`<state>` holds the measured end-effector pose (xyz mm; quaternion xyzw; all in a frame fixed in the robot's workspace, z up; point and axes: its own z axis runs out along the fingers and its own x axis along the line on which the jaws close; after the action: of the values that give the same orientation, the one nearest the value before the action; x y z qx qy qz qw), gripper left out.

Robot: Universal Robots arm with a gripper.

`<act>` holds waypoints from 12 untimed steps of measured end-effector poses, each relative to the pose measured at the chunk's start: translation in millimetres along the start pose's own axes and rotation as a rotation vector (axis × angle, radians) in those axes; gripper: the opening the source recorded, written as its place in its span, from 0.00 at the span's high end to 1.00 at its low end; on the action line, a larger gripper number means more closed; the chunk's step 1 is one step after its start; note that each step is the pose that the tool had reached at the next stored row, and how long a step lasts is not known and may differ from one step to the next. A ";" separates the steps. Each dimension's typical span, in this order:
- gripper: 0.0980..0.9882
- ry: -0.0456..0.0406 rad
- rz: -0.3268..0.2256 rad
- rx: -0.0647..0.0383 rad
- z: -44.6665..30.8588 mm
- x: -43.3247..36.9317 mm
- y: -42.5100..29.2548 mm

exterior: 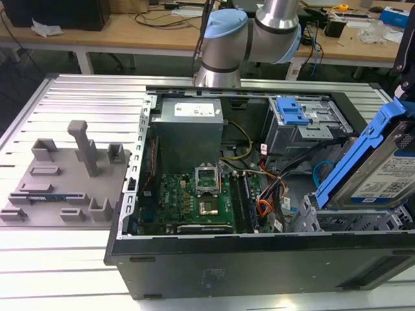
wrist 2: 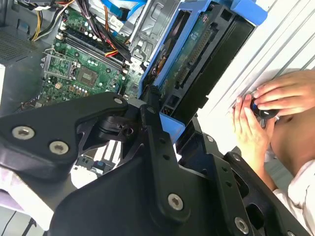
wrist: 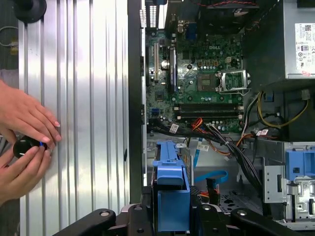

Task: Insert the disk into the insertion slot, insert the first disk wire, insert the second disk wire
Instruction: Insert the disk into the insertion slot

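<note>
The disk (exterior: pixel 389 173), a silver drive with a white label in a blue carrier, hangs steeply tilted over the case's corner at the exterior view's right. My gripper (wrist 2: pixel 165 112) is shut on the carrier's upper end; its black fingers (wrist: pixel 147 216) flank the blue bracket (wrist: pixel 170 191). The disk's lower end sits just above the insertion slot (exterior: pixel 353 220), a perforated grey cage. The first disk wire (exterior: pixel 264 207), an orange bundle, lies loose beside the motherboard. The second disk wire (exterior: pixel 320 172), a light-blue cable (wrist: pixel 212 175), curves below the disk.
A taller cage with a blue latch (exterior: pixel 292 111) and the power-supply box (exterior: pixel 188 115) stand at the case's back. The motherboard (exterior: pixel 194 194) covers part of the floor. A grey fixture plate (exterior: pixel 65 175) lies left of the case. A person's hands (wrist: pixel 24 142) hold a dark knob on the ribbed table.
</note>
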<state>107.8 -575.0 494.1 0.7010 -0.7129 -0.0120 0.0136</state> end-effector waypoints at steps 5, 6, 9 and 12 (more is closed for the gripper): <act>0.70 -0.0096 -0.010 0.024 -0.1 0.0 2.1; 0.70 -0.0188 -0.014 0.033 0.0 0.0 2.5; 0.70 -0.0234 -0.015 0.053 1.1 0.0 2.6; 0.70 -0.0232 -0.014 0.056 2.5 -0.4 2.6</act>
<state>105.1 -574.6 491.6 0.7059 -0.7081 -0.0001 -0.0145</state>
